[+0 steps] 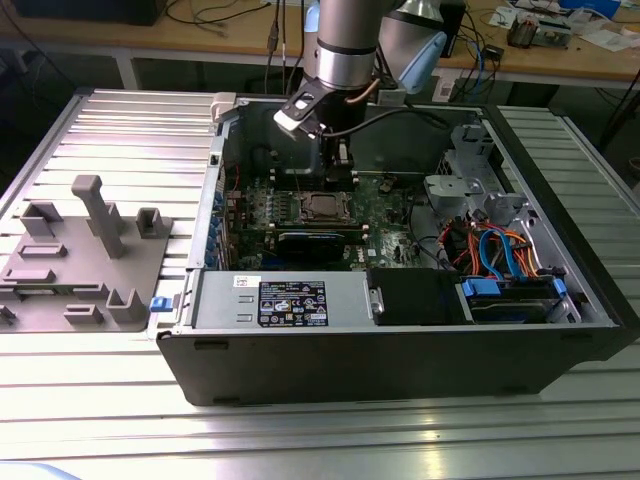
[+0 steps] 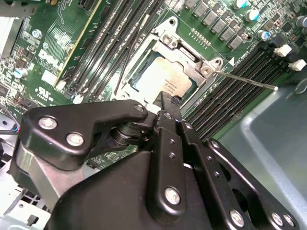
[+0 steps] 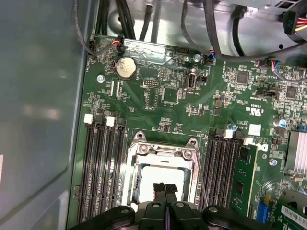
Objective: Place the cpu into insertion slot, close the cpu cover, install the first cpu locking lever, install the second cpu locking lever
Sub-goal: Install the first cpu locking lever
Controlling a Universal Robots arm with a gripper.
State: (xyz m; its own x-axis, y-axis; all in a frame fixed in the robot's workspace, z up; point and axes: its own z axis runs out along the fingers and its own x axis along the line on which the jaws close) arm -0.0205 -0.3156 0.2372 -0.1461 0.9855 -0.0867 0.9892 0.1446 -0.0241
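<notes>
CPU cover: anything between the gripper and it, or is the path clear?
Nothing visible in the way. In the first wrist view the gripper hangs directly over the cpu cover, which lies flat around the cpu. In the second wrist view a thin lever rod juts out beside the cover, not under the gripper.

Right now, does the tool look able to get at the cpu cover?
Probably yes. In the first wrist view the tool hangs right over the cpu cover, and nothing lies between them; the memory slots on both sides sit clear of its path.
</notes>
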